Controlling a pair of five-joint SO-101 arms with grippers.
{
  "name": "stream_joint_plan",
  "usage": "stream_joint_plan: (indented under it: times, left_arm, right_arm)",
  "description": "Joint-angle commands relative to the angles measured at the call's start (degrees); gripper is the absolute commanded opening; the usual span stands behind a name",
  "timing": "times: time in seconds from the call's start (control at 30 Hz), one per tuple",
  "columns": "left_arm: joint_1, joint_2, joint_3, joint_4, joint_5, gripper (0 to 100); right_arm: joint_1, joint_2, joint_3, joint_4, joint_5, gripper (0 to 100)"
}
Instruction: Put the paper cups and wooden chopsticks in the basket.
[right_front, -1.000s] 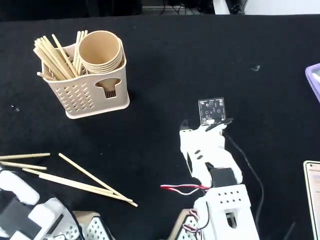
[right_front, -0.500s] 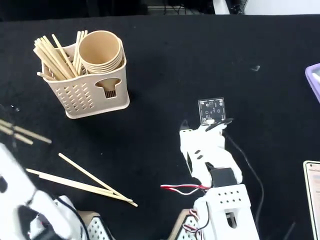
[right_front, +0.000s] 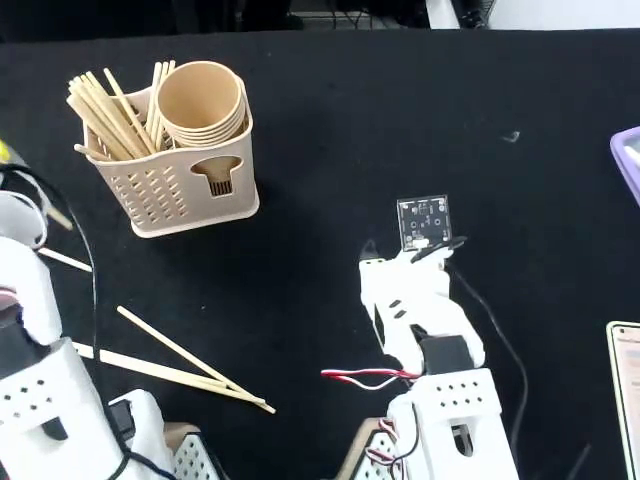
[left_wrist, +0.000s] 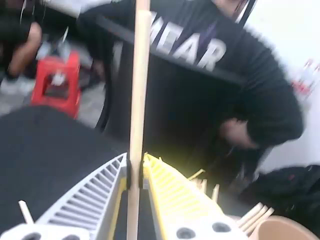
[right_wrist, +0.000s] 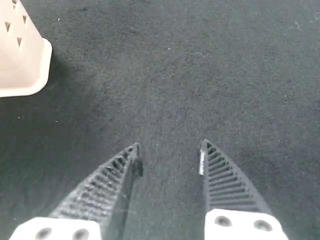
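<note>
The left gripper (left_wrist: 135, 162) is pinching a wooden chopstick (left_wrist: 139, 75) tight between its jaws, with the stick poking way out past the tips. Can't tell if a second one is hiding behind it. The basket (right_front: 185, 190) is sitting ahead and to that gripper's right, holding stacked paper cups (right_front: 200, 98) and a bunch of chopsticks (right_front: 105, 110). Some loose chopsticks (right_front: 170, 365) are lying back beside that arm's base. The right gripper (right_wrist: 167, 155) is hovering over the black table (right_front: 330, 130) with jaws spread. The basket's corner is well off to its left, and a purple edge (right_front: 625, 155) is far off to its right.
</note>
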Motion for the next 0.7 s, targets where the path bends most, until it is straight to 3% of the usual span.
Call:
stream_joint_plan:
  times: [0.0, 0.27, 0.4, 0.67]
  left_arm:
    - [3.9, -0.8, -3.6, -7.5, -0.2, 3]
    - [15.6, 0.0, -2.6, -24.3, -0.1, 3]
    - [20.3, 6.5, -1.5, -33.0, -0.5, 3]
    - [20.1, 16.4, -0.1, -34.8, -0.7, 3]
  right_arm:
    - [-0.7, -1.2, -0.2, -1.4, 0.4, 18.4]
    - [-0.7, -1.2, 0.0, -1.5, 0.4, 18.4]
    - [-0.7, -1.2, 0.6, -2.3, 0.4, 18.4]
    - [-0.7, -1.2, 0.7, -2.3, 0.4, 18.4]
